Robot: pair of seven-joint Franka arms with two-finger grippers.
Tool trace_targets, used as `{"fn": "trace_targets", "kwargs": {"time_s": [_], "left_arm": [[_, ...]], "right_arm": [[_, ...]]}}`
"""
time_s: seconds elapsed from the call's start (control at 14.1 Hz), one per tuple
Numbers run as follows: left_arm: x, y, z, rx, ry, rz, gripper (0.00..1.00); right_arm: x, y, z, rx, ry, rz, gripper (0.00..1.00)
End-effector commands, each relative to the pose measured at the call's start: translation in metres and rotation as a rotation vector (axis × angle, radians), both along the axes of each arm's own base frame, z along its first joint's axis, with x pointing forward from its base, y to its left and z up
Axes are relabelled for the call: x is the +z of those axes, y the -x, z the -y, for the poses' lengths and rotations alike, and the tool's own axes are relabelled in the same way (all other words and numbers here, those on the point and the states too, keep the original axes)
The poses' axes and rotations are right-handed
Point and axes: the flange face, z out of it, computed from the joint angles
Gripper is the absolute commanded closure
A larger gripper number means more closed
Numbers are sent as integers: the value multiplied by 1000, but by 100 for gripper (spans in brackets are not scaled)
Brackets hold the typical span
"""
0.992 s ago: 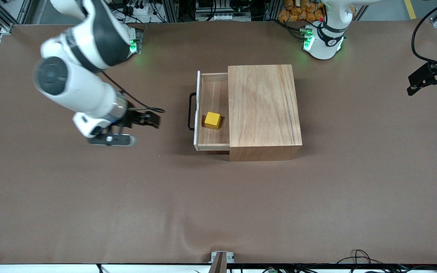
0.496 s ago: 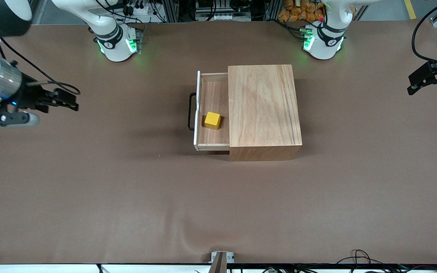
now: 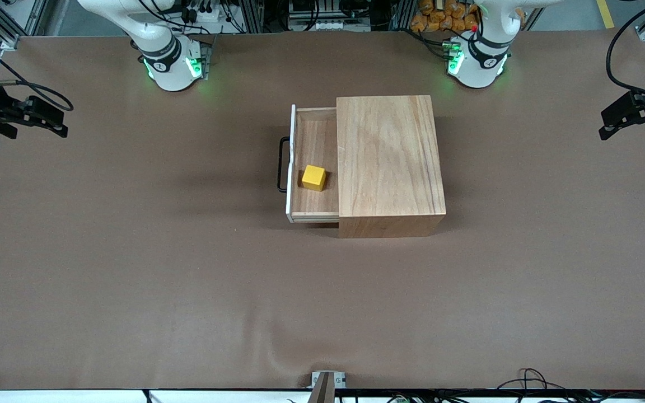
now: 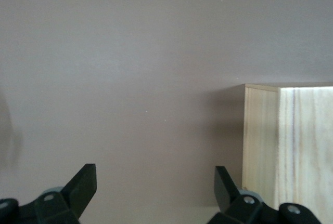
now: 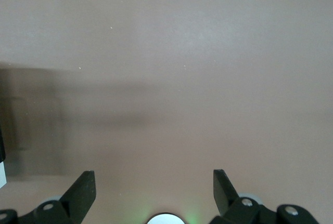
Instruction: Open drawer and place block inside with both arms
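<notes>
From the front, the drawer (image 3: pixel 314 162) is pulled out of the wooden box (image 3: pixel 389 165) toward the right arm's end of the tabletop (image 3: pixel 188 280). The block (image 3: pixel 313 178) sits inside the drawer, well apart from both end effectors. The right end effector (image 3: pixel 48 118) hangs over the tabletop's edge at the right arm's end, its fingers apart and holding nothing. The left end effector (image 3: pixel 633 115) hangs over the edge at the left arm's end.

In the left wrist view, the left end effector (image 4: pixel 155 185) has its fingers wide apart, empty, with the wooden box (image 4: pixel 289 151) near one finger.

In the right wrist view, the right end effector (image 5: pixel 154 186) is wide apart over bare tabletop (image 5: pixel 166 52).
</notes>
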Motion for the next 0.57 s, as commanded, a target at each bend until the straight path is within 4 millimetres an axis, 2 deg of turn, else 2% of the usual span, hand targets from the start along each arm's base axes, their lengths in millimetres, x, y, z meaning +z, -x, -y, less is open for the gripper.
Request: {"fn": "trace_targets", "kwargs": {"time_s": [0.0, 0.5], "left_arm": [[2, 10, -1, -1, 26, -22, 0], [1, 8, -1, -4, 24, -23, 0]], "right_arm": [[0, 8, 13, -20, 17, -18, 0], [10, 14, 13, -19, 15, -2, 0]]}}
